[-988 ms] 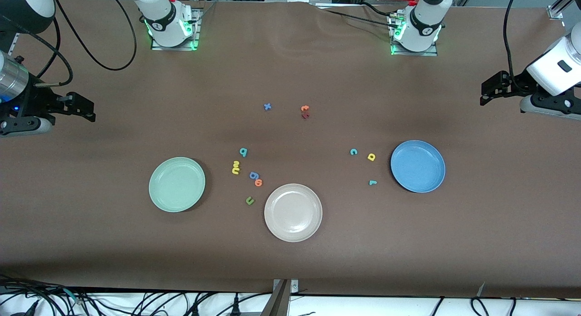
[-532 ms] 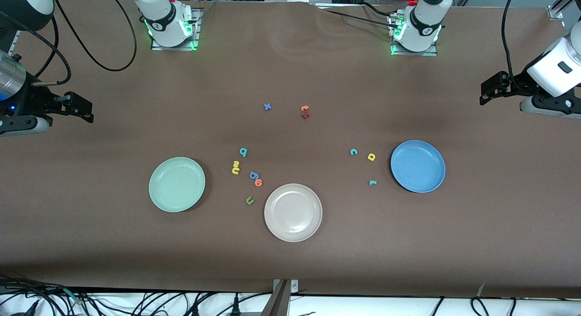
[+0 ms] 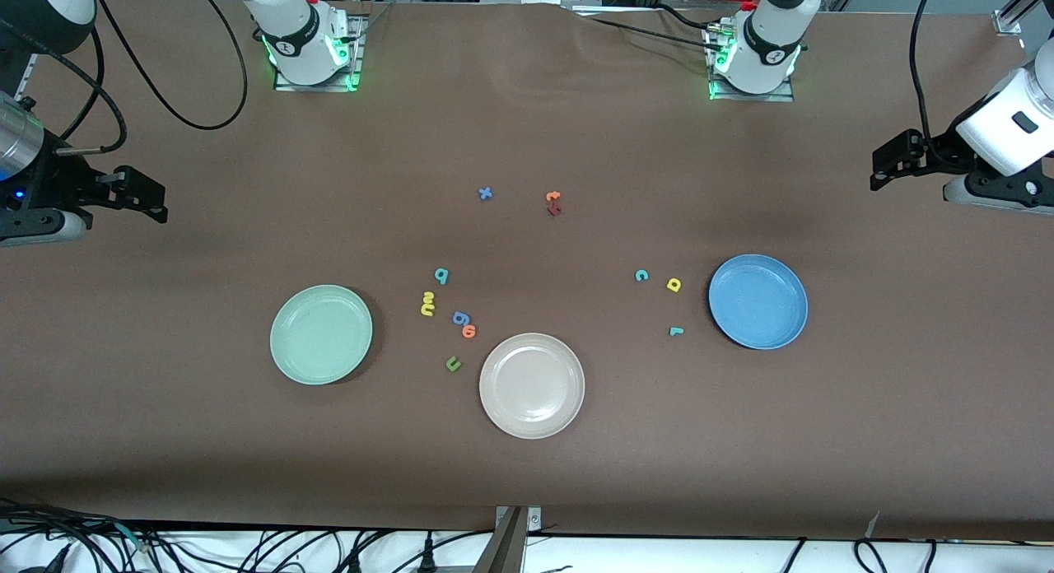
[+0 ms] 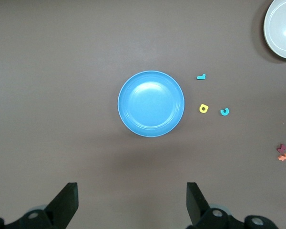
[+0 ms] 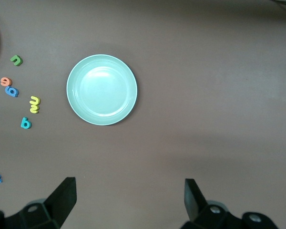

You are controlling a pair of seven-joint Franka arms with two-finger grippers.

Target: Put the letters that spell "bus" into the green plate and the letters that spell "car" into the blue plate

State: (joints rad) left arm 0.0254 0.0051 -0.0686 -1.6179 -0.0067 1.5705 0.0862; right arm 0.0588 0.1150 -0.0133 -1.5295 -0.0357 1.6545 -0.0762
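Note:
The green plate (image 3: 321, 334) (image 5: 102, 89) has nothing in it. Beside it lie the teal b (image 3: 441, 275) (image 5: 25, 123) and the touching yellow u and s (image 3: 426, 310) (image 5: 34, 109). The blue plate (image 3: 757, 301) (image 4: 151, 103) also holds nothing, with the teal c (image 3: 641, 275) (image 4: 224, 111), yellow a (image 3: 673, 285) (image 4: 203, 108) and teal r (image 3: 676, 331) (image 4: 200, 76) lying beside it. My right gripper (image 3: 156, 201) (image 5: 130, 186) hangs open over the table's right-arm end. My left gripper (image 3: 883, 168) (image 4: 131, 188) hangs open over the left-arm end.
A beige plate (image 3: 532, 385) sits nearest the front camera, between the two coloured plates. Near it lie a blue 6-like letter (image 3: 459, 318), an orange one (image 3: 469, 332) and a dark green u (image 3: 453, 363). A blue x (image 3: 485, 193) and orange and dark red letters (image 3: 553, 202) lie toward the bases.
My right gripper has drifted slightly outward toward its end of the table. The left arm, letters and plates have not moved.

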